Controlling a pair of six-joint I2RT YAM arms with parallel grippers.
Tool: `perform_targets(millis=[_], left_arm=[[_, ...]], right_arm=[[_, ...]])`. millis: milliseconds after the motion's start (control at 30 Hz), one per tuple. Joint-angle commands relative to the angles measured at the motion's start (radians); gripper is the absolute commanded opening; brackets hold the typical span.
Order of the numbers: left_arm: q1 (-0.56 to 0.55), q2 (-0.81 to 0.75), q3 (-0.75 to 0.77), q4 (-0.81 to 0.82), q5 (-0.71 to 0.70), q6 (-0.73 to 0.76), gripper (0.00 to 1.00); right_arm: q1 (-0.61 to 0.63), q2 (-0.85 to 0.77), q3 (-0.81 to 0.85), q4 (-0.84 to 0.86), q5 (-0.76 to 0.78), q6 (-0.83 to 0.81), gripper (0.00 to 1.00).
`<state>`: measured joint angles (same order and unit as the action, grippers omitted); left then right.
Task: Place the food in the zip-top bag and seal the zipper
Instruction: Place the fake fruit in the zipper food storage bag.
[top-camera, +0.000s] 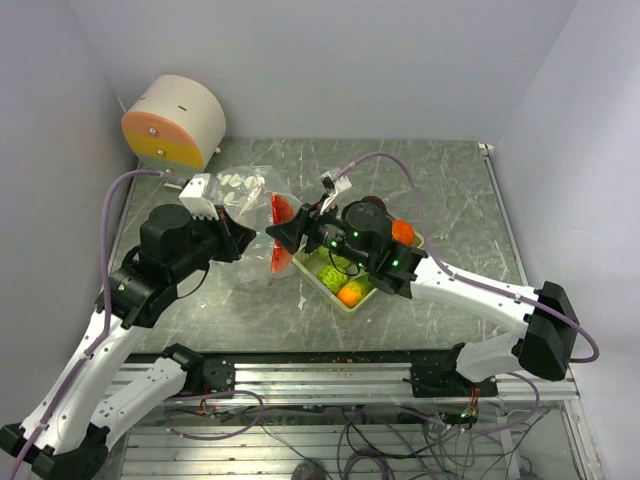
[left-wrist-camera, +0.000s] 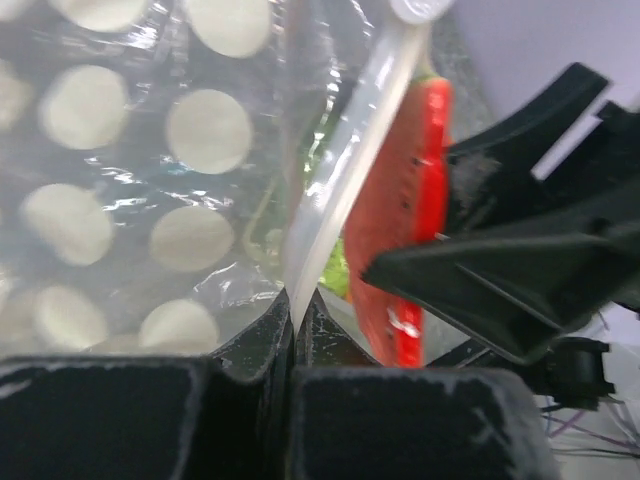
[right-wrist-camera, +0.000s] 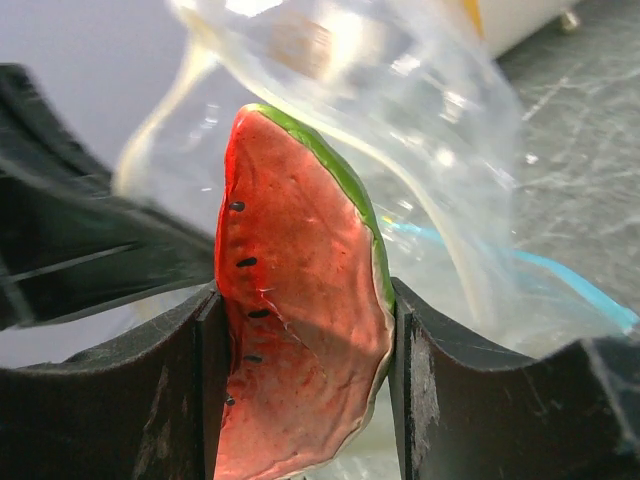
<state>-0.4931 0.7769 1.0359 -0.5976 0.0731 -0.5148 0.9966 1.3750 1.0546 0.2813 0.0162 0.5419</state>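
Right wrist view shows the right gripper (right-wrist-camera: 300, 340) grasping a watermelon slice (right-wrist-camera: 300, 290) between both fingers. The upper tip of the slice stands just at the mouth of the zip-top bag (right-wrist-camera: 410, 120), ahead of the fingers. In the left wrist view the left gripper (left-wrist-camera: 297, 315) is clenched on the white zipper strip (left-wrist-camera: 345, 170) of the bag and holds this rim up. The slice is just beyond its fingertips.

To do this step well, I think the right gripper should push forward along the length of the slice until the whole piece is past the strip, and let go only then. The left one should hold the rim lifted without pulling, otherwise the mouth may become narrow. More food (top-camera: 351, 294) waits in the basket (top-camera: 322, 292), just behind the right gripper.
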Motion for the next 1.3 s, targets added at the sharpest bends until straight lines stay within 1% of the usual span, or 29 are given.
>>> perform_targets(millis=[0, 67, 100, 200, 267, 500, 733, 800, 900, 967, 1033, 1133, 1167, 1200, 1267], left_arm=[[0.006, -0.041, 0.013, 0.063, 0.098, -0.072, 0.07], [0.007, -0.040, 0.005, 0.087, 0.114, -0.088, 0.07], [0.006, -0.034, 0.000, 0.097, 0.123, -0.094, 0.07], [0.006, -0.016, -0.016, 0.122, 0.155, -0.107, 0.07], [0.005, -0.005, -0.027, 0.137, 0.175, -0.110, 0.07], [0.005, -0.002, -0.074, 0.163, 0.188, -0.127, 0.07], [0.006, -0.025, -0.075, 0.169, 0.222, -0.157, 0.07], [0.006, -0.035, -0.094, 0.201, 0.245, -0.187, 0.07], [0.006, -0.046, -0.137, 0.272, 0.293, -0.248, 0.07], [0.005, -0.048, -0.169, 0.323, 0.320, -0.287, 0.07], [0.007, -0.046, -0.190, 0.345, 0.326, -0.298, 0.07], [0.005, -0.033, -0.191, 0.330, 0.299, -0.283, 0.07], [0.006, -0.027, -0.187, 0.324, 0.289, -0.279, 0.07], [0.007, -0.022, -0.180, 0.316, 0.280, -0.273, 0.07], [0.005, -0.019, -0.164, 0.299, 0.244, -0.260, 0.07]], right_arm=[[0.021, 0.030, 0.059, -0.113, 0.165, -0.039, 0.00], [0.033, 0.047, 0.094, -0.182, 0.213, -0.052, 0.00], [0.039, 0.059, 0.116, -0.219, 0.233, -0.062, 0.02], [0.048, 0.092, 0.167, -0.296, 0.236, -0.098, 0.08], [0.051, 0.097, 0.183, -0.323, 0.239, -0.099, 0.09], [0.050, 0.044, 0.153, -0.235, 0.302, -0.090, 0.12], [0.051, 0.087, 0.164, -0.171, 0.511, -0.095, 0.13], [0.052, 0.102, 0.159, -0.153, 0.551, -0.094, 0.13], [0.069, 0.107, 0.133, -0.124, 0.663, -0.089, 0.15], [0.074, 0.107, 0.126, -0.120, 0.684, -0.088, 0.22], [0.076, 0.107, 0.131, -0.124, 0.644, -0.099, 0.34], [0.084, 0.115, 0.188, -0.185, 0.528, -0.123, 0.57], [0.086, 0.116, 0.210, -0.227, 0.486, -0.128, 0.63], [0.087, 0.113, 0.233, -0.264, 0.444, -0.135, 0.66], [0.090, 0.095, 0.260, -0.340, 0.367, -0.141, 0.80]])
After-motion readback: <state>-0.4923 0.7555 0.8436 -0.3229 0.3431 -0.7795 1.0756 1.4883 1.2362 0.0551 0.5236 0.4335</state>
